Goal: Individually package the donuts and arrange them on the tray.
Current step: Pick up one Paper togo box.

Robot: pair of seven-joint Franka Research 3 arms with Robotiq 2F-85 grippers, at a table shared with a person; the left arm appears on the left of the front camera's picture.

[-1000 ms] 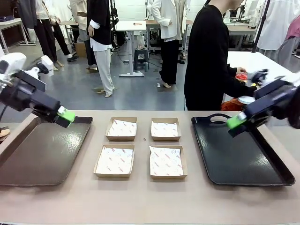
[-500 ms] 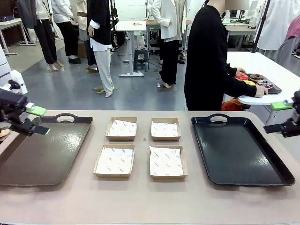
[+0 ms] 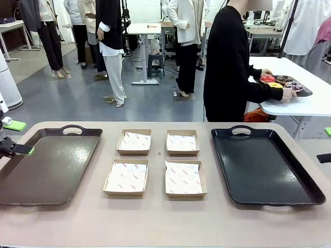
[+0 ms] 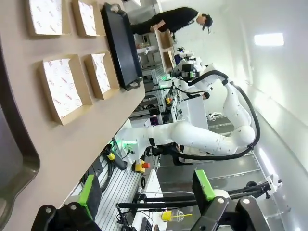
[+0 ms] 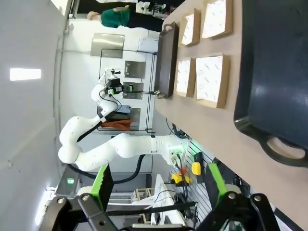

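The donuts lie on a small dark tray (image 3: 304, 93) on a white side table at the back right: a red one (image 3: 267, 78), a yellow one (image 3: 275, 84), a dark one (image 3: 284, 79) and a sprinkled one (image 3: 294, 86). A person in black has both hands on that tray. My left gripper (image 3: 18, 137) (image 4: 147, 190) hangs open at the table's left edge, holding nothing. At the right edge my right gripper (image 3: 327, 144) (image 5: 159, 180) is open and empty too. Both are far from the donuts.
Four paper-lined cardboard boxes (image 3: 134, 141) (image 3: 182, 142) (image 3: 126, 176) (image 3: 183, 178) sit in a square mid-table. A large brown tray (image 3: 49, 170) lies on the left, a large black tray (image 3: 264, 168) (image 5: 279, 72) on the right. Both hold nothing.
Both arms have drawn back outward from over the two large trays to the table's side edges. The person has put both hands on the donut tray.
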